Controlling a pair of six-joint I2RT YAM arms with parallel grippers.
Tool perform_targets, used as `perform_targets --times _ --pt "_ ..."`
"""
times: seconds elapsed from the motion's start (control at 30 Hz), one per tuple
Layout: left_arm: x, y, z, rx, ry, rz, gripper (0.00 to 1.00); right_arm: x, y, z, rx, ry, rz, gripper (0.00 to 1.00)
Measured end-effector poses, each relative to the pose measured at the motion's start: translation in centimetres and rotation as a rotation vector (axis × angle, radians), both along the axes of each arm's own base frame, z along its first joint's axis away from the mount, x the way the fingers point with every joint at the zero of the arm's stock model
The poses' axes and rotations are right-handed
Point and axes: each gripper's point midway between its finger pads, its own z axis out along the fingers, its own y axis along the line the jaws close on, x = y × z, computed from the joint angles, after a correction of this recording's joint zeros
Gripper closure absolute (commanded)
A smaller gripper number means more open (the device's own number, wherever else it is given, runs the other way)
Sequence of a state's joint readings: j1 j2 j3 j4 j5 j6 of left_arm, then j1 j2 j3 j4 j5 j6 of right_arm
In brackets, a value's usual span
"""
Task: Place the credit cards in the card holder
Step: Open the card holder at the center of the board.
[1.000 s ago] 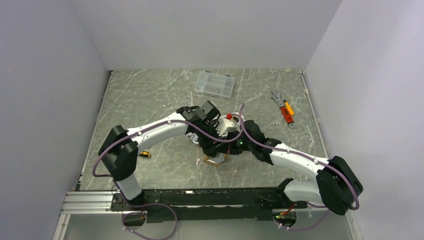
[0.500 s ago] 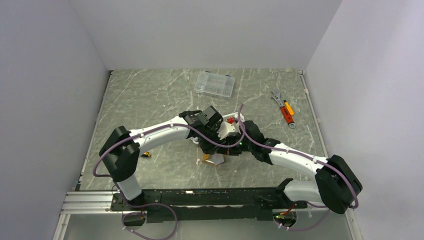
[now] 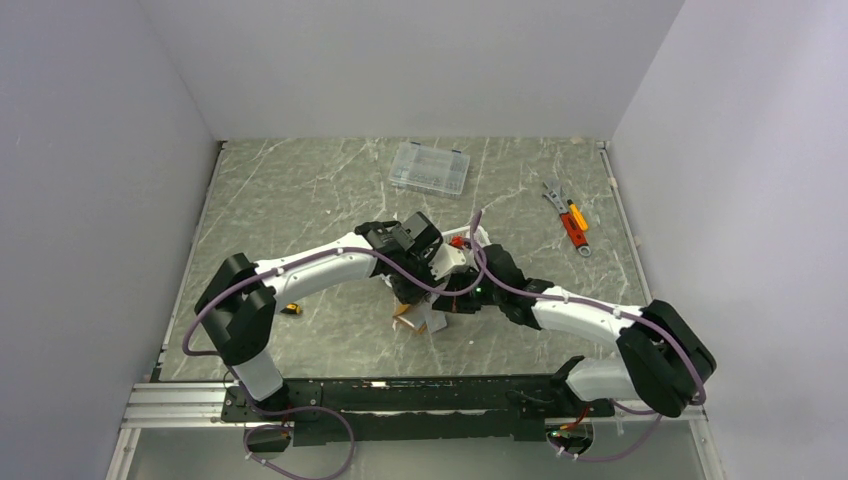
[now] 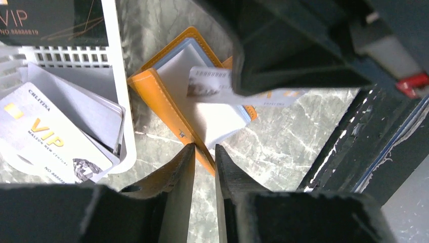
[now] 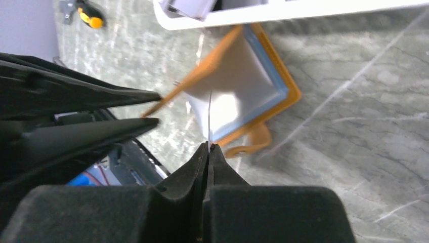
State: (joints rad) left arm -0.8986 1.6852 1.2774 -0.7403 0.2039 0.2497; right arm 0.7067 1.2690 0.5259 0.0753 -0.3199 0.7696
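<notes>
The step in hand is the insertion of one card into the card holder (image 4: pixel 167 104), which lies open on the worktop (image 4: pixel 283 131) with its pale inner pocket facing up. The right end effector (image 5: pixel 207 147) is clenched on a thin card (image 5: pixel 209 119), held on edge directly above the holder's pocket and not yet inside it. The left end effector (image 4: pixel 205 149) sits at the holder's raised orange flap, its fingers only narrowly apart with the flap's edge between the tips; whether it is actually pinching that flap I cannot tell. Just beside the holder, a white basket (image 4: pixel 119 76) contains more cards (image 4: pixel 45 136).

The next move probably calls for the flap to be held back firmly while the card's lower edge is lined up with the pocket mouth and slid in flat.
</notes>
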Motion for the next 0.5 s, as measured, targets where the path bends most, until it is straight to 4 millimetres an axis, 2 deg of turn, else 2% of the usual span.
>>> perform_targets --times 0.17,0.5 --pt "0.1 1.3 -0.3 0.032 0.016 0.020 0.76 -1.1 -1.0 -3.1 -0.047 0.054 -0.003 1.00" --pt "0.5 2.5 -0.5 0.049 0.038 0.052 0.74 -1.8 -1.0 -3.6 -0.076 0.030 -0.006 1.00"
